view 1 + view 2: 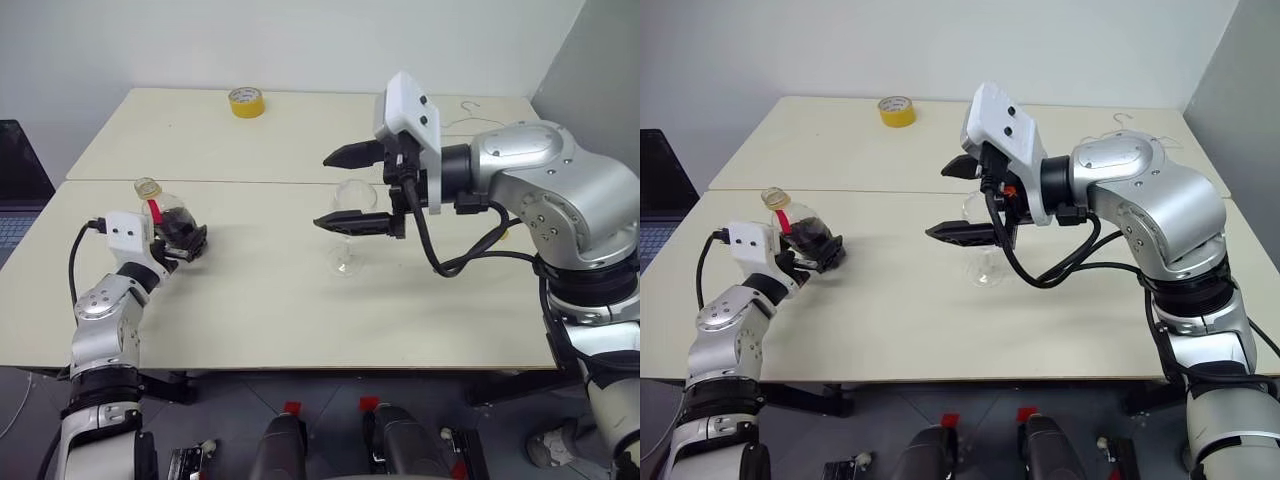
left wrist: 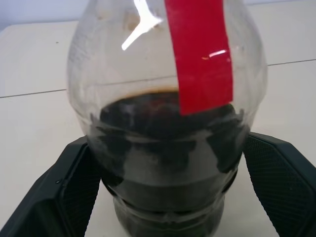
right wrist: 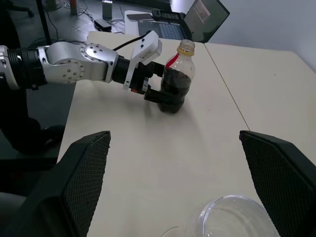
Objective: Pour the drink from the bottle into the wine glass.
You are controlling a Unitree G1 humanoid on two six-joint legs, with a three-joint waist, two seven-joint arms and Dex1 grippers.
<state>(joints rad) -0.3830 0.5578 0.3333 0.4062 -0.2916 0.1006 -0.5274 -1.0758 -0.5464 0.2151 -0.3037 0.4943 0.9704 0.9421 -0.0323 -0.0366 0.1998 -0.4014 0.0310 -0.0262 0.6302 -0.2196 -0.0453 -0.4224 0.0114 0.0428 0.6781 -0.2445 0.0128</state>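
The left gripper (image 1: 812, 250) has its 2 fingers set wide around the bottle's (image 1: 803, 232) lower body, pads against or just beside the plastic; whether they press enough to hold it is hard to judge. The bottle stands on the table (image 1: 890, 310), leaning slightly, the drink (image 2: 163, 143) filling its lower part, its neck apparently uncapped. The right gripper (image 1: 345, 188) hangs spread wide above the wine glass (image 1: 347, 228), holding nothing, its lower finger just beside the bowl. The wine glass stands upright, well apart from the bottle. Risks: a loose grip could let the round bottle slip and spill; the right finger could knock over the glass.
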